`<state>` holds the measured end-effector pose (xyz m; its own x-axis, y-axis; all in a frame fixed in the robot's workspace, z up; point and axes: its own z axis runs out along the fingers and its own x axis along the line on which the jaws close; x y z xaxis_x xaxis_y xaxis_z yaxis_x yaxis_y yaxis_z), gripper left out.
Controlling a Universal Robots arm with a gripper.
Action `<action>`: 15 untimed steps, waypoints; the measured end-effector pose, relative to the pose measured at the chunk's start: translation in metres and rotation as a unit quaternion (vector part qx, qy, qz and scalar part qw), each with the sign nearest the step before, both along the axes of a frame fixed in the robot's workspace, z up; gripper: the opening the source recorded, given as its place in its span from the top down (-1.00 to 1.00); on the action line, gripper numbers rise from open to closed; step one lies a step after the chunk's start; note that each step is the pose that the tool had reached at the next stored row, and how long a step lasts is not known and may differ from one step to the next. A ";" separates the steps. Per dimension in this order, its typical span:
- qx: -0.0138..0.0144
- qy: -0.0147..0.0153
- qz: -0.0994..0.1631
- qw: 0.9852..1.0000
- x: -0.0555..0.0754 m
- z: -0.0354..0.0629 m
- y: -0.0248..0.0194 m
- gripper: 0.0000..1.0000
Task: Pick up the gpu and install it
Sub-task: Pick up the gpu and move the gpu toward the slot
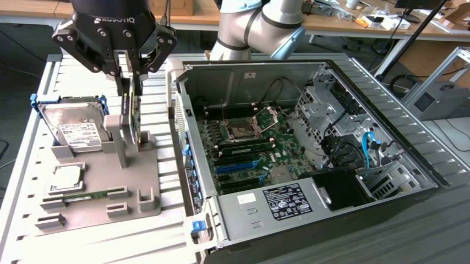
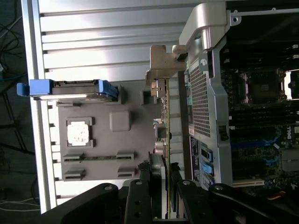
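Tool (image 1: 130,91) part-open, fingers astride the gpu's (image 1: 132,124) top edge; can't tell if they touch. Gpu stands on edge in grey holder (image 1: 96,181), just beside PC case (image 1: 294,137), outside it.

The gripper (image 1: 130,82) is matte black, with a blocky body carrying white "ROBOTIQ" lettering across its front, seen at eleven o'clock in the exterior view. Below the lettering, the housing splays into angular black plates dotted with small round pivot screws that catch the light. At six o'clock in the wrist view the same black plates (image 2: 166,179) show pale round screw heads. The arm (image 1: 246,27), at twelve o'clock in the exterior view, is a smooth silver-grey tube with dark ring seams and a light blue joint cap (image 1: 288,41).
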<state>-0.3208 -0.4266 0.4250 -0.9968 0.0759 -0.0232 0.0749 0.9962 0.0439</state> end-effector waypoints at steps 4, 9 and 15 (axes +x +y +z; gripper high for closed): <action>0.000 0.000 0.000 1.000 0.000 0.0027 0.0000 0.46; 0.000 0.000 0.000 1.000 0.000 0.0055 0.0000 0.46; 0.000 0.000 0.000 1.000 0.000 0.0087 0.0000 0.46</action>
<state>-0.3208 -0.4265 0.4337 -0.9968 0.0760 -0.0232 0.0749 0.9962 0.0441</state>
